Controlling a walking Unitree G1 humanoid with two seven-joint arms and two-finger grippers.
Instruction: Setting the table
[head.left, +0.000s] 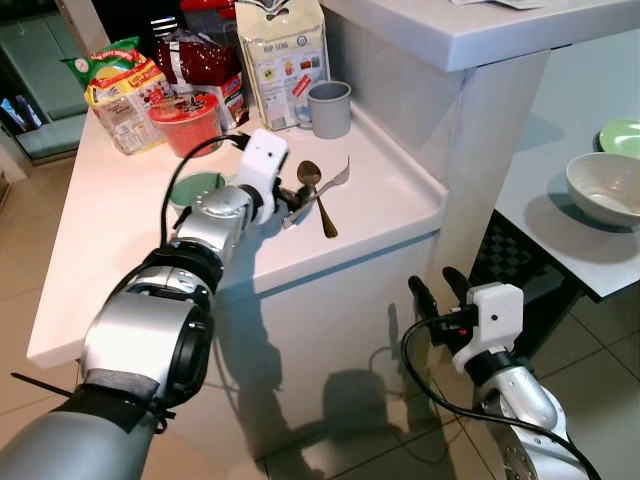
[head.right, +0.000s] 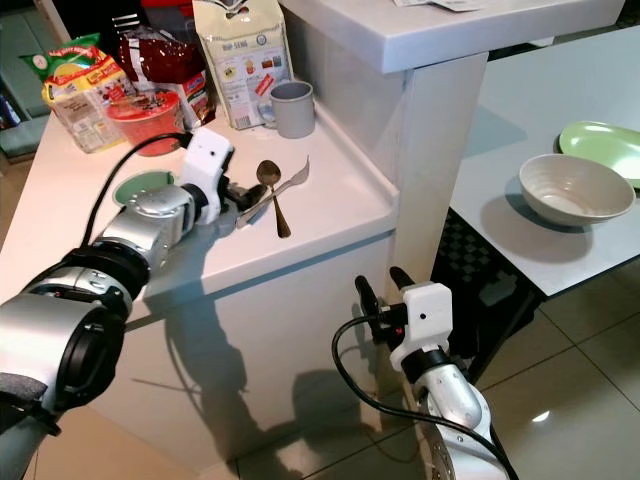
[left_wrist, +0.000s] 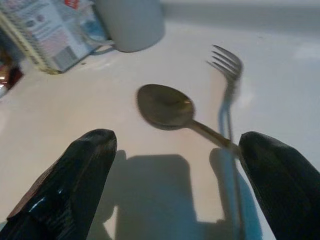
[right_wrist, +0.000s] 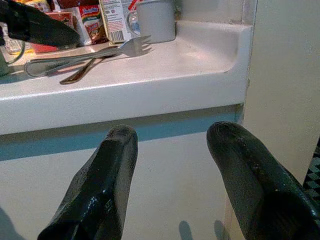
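On the white counter (head.left: 390, 190) a bronze spoon (head.left: 308, 172) lies crossed under a silver fork (head.left: 336, 179). My left gripper (head.left: 290, 206) is over the near ends of their handles and is open. In the left wrist view the spoon (left_wrist: 165, 105) lies between the wide-spread fingers, and the blurred fork (left_wrist: 226, 65) runs along one finger (left_wrist: 280, 185). The fork's tines (right_wrist: 135, 46) tilt up off the counter. My right gripper (head.left: 433, 282) hangs low in front of the counter's cabinet, open and empty. A white bowl (head.left: 603, 190) and a green plate (head.left: 622, 135) sit on the grey dining table (head.left: 560, 120) at the right.
A grey mug (head.left: 329, 108), a paper bag (head.left: 282, 60), snack packets (head.left: 125, 90) and a red bowl (head.left: 187, 122) crowd the counter's back. A green cup (head.left: 198, 186) lies beside my left wrist. A raised white ledge (head.left: 480, 30) and its pillar separate the counter from the table.
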